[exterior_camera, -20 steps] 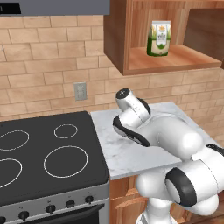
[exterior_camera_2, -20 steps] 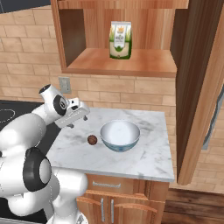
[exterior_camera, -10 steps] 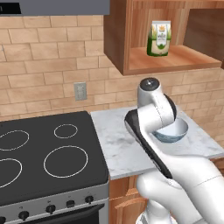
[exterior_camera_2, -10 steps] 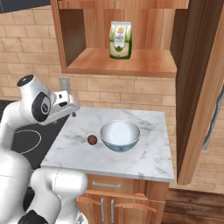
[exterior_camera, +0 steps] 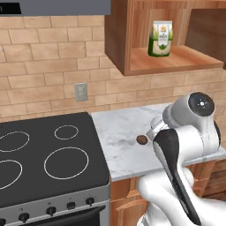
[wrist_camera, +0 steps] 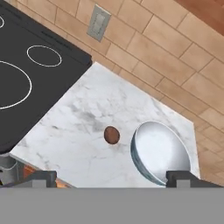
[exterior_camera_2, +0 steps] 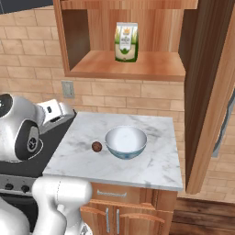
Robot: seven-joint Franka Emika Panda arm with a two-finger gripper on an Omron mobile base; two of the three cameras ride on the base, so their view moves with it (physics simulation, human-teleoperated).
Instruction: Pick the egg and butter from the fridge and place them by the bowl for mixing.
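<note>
I am holding my gripper spread wide and grasping nothing, hovering above the marble table; just the two fingertips are peeking in at the bottom of the hand view. The bowl is sitting upright, mouth up, on the table, with a small brown egg just beside it, not touching. My own arm is covering the bowl in the left base view.

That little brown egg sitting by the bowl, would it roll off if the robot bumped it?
Probably it would roll: the egg is rounded and rests free on the smooth marble counter, with no rim to stop it. Toward the bowl it would likely just stop against it. It looks small and light, and an eggshell probably cracks easily.
</note>
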